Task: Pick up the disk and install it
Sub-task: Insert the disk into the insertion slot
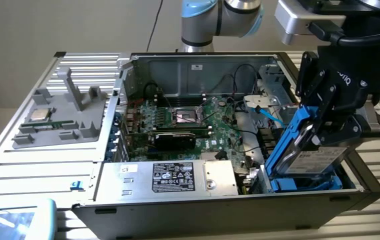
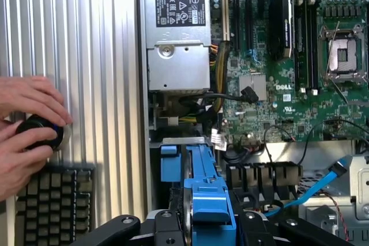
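The disk [image 1: 313,161], a silver-grey drive with a white barcode label in a blue carrier frame, stands tilted on edge. Its lower end sits in the blue drive bay [image 1: 303,184] at the case's front corner, on the exterior view's right. My gripper [image 1: 329,136] is shut on the disk's upper part, black fingers clamping both flat sides. In the wrist view the blue carrier [image 2: 210,211] runs between my fingers [image 2: 118,229] down toward the bay.
The open computer case [image 1: 197,212] holds the motherboard [image 1: 183,120], a silver power supply [image 1: 176,177] beside the bay, and a blue cable [image 1: 270,117]. A grey fixture [image 1: 60,117] with a CPU chip [image 1: 40,115] lies outside. A person's hands [image 2: 23,142] hold a black knob [image 2: 37,132] above a keyboard [image 2: 52,205].
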Available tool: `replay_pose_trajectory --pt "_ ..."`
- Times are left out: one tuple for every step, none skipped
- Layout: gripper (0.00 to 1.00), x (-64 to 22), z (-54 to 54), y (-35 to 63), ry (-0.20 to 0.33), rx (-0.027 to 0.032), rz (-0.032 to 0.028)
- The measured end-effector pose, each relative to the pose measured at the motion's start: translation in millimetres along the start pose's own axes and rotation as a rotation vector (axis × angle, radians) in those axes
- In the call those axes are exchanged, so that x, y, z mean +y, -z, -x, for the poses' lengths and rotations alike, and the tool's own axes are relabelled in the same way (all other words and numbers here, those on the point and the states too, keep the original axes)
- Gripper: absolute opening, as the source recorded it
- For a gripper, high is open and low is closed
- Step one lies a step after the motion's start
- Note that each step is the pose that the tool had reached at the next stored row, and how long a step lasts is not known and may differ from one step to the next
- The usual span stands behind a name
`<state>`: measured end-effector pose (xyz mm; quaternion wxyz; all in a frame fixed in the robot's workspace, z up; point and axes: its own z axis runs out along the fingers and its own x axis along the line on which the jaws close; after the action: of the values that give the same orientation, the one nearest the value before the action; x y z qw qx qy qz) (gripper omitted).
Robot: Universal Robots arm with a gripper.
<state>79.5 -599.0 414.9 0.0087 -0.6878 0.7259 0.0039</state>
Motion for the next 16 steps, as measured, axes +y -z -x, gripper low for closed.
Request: replay_pose_trajectory --pt "0.37 0.0 0.0 -0.7 0.0 0.0001 0.0" --pt "0.37 0.0 0.0 -1.3 0.0 0.0001 0.0" --pt "0.37 0.0 0.0 -2.2 0.0 0.0 0.0" --pt "0.37 0.0 -0.1 -2.9 0.0 0.0001 0.0" --pt "0.37 0.0 0.0 -3.5 0.0 0.0 0.0" --pt "0.37 0.0 0.0 -3.8 0.0 0.0 0.0" --pt "0.37 0.0 -0.1 -4.2 0.0 -0.0001 0.0" --pt "0.37 0.0 -0.1 -4.4 0.0 0.0001 0.0" --pt "0.37 0.0 -0.1 -4.5 0.0 0.0001 0.0" --pt "0.37 0.0 -0.1 -4.7 0.0 0.0002 0.0" --pt "0.37 0.0 -0.1 -4.8 0.0 0.0001 -0.0001" --pt "0.39 0.0 -0.1 -4.8 0.0 0.0002 0.0" --pt "0.45 0.0 -0.1 -4.9 0.0 0.0 0.0" --pt "0.45 0.0 -0.1 -4.9 0.0 0.0001 0.0" --pt "0.45 0.0 -0.1 -5.0 0.0 0.0001 0.0001" --pt "0.52 0.0 -0.1 -5.0 0.0 0.0002 0.0"
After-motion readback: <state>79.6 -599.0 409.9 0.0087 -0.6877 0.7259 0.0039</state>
